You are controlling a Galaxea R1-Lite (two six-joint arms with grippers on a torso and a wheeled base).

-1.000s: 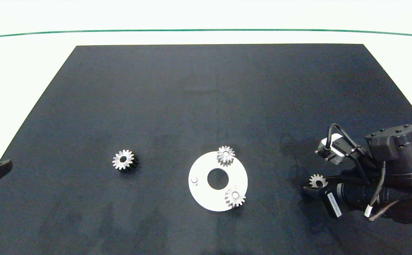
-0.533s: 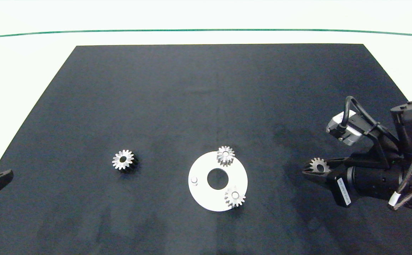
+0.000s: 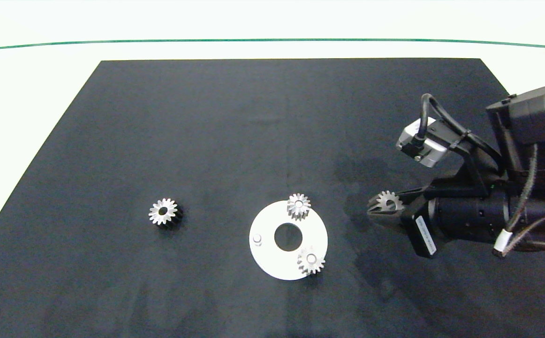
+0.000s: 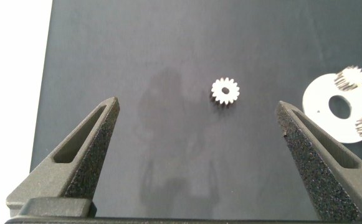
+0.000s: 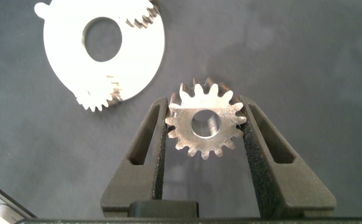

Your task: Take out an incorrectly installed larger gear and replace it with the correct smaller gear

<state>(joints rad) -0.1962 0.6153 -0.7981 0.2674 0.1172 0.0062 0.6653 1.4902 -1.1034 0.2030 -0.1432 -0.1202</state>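
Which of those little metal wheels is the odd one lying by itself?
Start at the white ring plate near the black mat's front middle. Left of it lies the larger gear, alone, on no peg. Two gears sit on plate pegs, and the right gripper holds another.

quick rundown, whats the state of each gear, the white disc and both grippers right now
larger gear: lying flat on the black mat, off the disc
smaller gear: clamped in the right gripper, above the mat
white disc: two gears on pegs, third peg bare
left gripper: open, holding nothing
right gripper: shut on the smaller gear
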